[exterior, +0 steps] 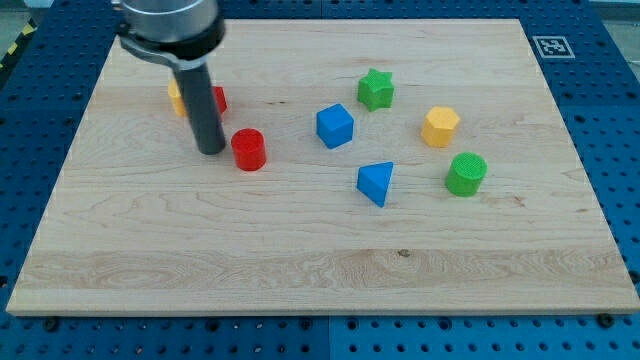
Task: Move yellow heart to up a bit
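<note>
Yellow heart: the yellow heart point(177, 96) sits far back on the left of the wooden board point(300, 270). Only a small yellow bit shows, because the rod hides most of it, so I cannot really see the heart shape.
My tip: my tip point(211, 150) rests on the board, a little nearer and a little to the right of the yellow heart.
Way to go: the heart lies just past my tip, up and to the left in the view. I think this is a good start, since "up" means pushing it farther away. My tip likely needs to slide left first, to get right under the heart.
Gripper: there is none, only a dark, smooth, round rod. It holds nothing.
Red block behind the rod: a red block point(218, 99) peeks out just right of the rod, close beside the yellow heart. Its shape is hidden. It could get bumped.
Red cylinder: the red cylinder point(248, 150) stands just right of my tip, very close.
Other blocks: a blue cube point(335, 126), a green star point(376, 89), a yellow hexagon block point(440, 127), a blue triangle block point(376, 183) and a green cylinder point(466, 174) are all well off to the right.
Look and feel: the blocks look like small, hard, bright plastic. The board is pale, smooth wood with lines in it, so blocks should slide easily.
</note>
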{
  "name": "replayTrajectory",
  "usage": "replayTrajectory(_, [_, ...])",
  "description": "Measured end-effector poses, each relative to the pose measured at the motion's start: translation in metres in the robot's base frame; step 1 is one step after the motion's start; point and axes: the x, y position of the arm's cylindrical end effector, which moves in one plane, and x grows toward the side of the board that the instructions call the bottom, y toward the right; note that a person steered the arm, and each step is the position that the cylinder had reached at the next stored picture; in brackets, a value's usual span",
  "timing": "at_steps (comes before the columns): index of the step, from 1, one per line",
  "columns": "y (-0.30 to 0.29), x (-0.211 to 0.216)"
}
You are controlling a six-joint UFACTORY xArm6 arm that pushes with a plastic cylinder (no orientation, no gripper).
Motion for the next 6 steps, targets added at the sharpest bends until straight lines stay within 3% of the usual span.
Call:
replayTrajectory(1, [-0.051,-0.021])
replayTrajectory(4, [-0.031,-0.075])
replayTrajectory(6, [-0.06,-0.12])
